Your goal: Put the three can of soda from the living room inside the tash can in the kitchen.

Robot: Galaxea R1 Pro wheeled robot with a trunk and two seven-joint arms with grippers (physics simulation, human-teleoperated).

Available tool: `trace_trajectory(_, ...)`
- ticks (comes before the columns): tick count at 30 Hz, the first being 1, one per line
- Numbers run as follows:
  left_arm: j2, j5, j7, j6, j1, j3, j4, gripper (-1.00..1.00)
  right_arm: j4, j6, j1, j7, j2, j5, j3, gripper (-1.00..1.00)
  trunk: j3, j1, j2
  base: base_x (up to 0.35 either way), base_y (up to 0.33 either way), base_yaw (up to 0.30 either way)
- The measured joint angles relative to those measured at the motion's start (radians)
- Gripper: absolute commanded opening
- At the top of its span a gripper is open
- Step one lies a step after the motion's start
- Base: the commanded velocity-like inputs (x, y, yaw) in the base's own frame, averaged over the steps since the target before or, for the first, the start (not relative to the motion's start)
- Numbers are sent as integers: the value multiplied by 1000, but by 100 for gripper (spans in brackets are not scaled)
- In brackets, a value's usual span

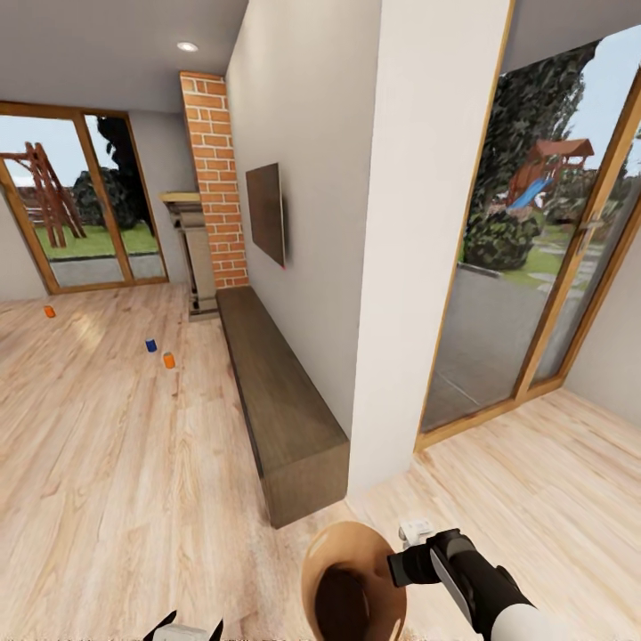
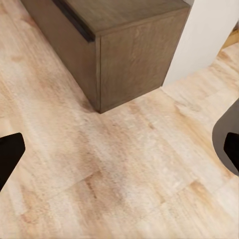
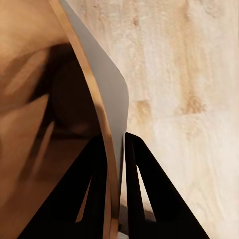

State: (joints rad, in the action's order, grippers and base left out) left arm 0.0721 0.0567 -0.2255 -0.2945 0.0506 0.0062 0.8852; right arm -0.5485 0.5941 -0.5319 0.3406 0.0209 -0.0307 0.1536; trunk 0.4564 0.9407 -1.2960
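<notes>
Three cans [image 1: 150,345] upright on floor; copper bin [image 1: 352,579] tilted.

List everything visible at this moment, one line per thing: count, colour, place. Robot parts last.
soda cans: 3, two orange, one dark blue, standing on the wood floor far ahead at left
trash can: 1, copper-brown inside, carried low in front, rim pinched by the right hand
low cabinet: 1, dark brown, along the wall
fireplace: 1, red brick column, far end of that wall
wall screen: 1, dark, above the cabinet
glass doors: wood-framed, at right and far left
left hand: black fingers apart, empty, over bare floor
right hand: black, shut on the bin rim
</notes>
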Motion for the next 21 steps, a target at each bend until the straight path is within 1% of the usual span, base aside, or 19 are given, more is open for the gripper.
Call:
trace_trajectory(13, 0, -2, 2, 0, 1, -4, 0, 100, 0, -1, 0, -8, -4, -3, 2, -100, 18, 0, 0, 0, 0, 2)
trace_trajectory(17, 0, -2, 2, 0, 0, -5, 0, 100, 1, -2, 0, -14, -7, -10, 4, -100, 19, 0, 0, 0, 0, 111)
trace_trajectory(21, 0, -2, 2, 0, 0, -6, 0, 100, 1, -2, 0, -16, -7, -10, 4, -100, 19, 0, 0, 0, 0, 202)
